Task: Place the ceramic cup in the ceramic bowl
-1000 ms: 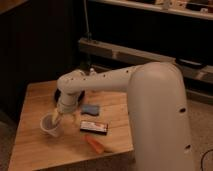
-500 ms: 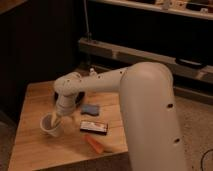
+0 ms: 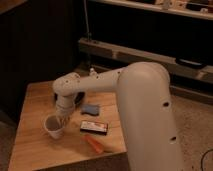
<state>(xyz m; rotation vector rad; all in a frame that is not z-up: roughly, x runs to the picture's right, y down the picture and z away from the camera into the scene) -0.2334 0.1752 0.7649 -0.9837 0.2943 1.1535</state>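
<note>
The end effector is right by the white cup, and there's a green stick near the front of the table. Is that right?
Almost. The stick is orange, not green, as the camera view shows. The end effector is indeed right by the white cup, and the stick does lie near the front of the table.

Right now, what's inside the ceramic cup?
The end effector sits at the rim of the ceramic cup; the interior that shows looks empty, the part under it is covered.
</note>
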